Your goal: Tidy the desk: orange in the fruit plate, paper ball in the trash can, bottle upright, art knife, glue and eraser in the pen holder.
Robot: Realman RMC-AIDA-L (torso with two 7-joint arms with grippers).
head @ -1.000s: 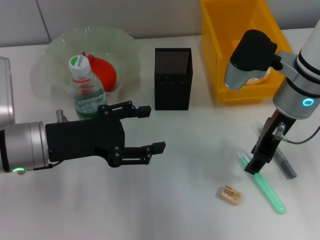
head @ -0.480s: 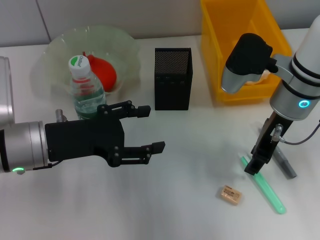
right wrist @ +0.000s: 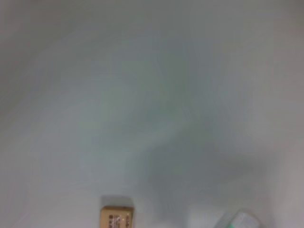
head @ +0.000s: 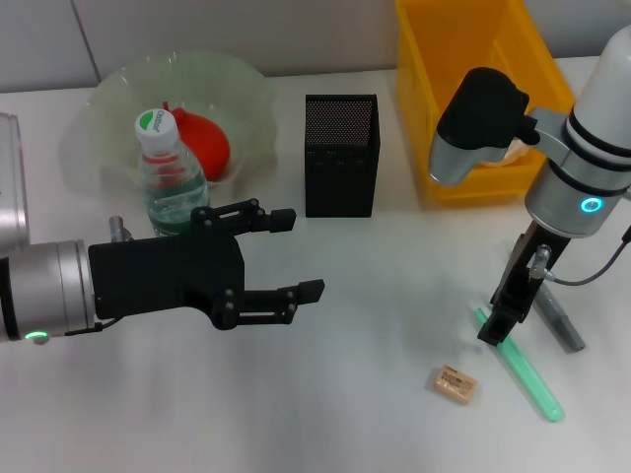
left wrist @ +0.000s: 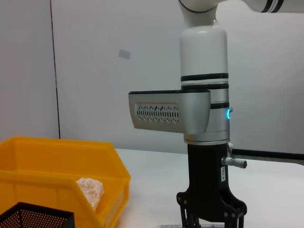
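A: Right gripper (head: 496,328) is low over the table (head: 345,414), tips right at the far end of the green glue stick (head: 523,370). How wide its jaws are, I can't tell from here.

B: And the knife (head: 557,317)?

A: Grey, lying just beside the glue, on its right. The eraser (head: 454,383) sits near the glue's left side, apart from it.

B: Left side?

A: Left gripper (head: 296,254) hovers mid-table, jaws spread wide, holding nothing. The bottle (head: 168,177) stands upright behind it, at the plate's (head: 108,99) edge, orange (head: 202,143) in the plate.

B: Paper ball?

A: In the yellow bin (head: 434,108); the left wrist view shows it (left wrist: 90,190). The black holder (head: 341,155) stands between plate and bin.
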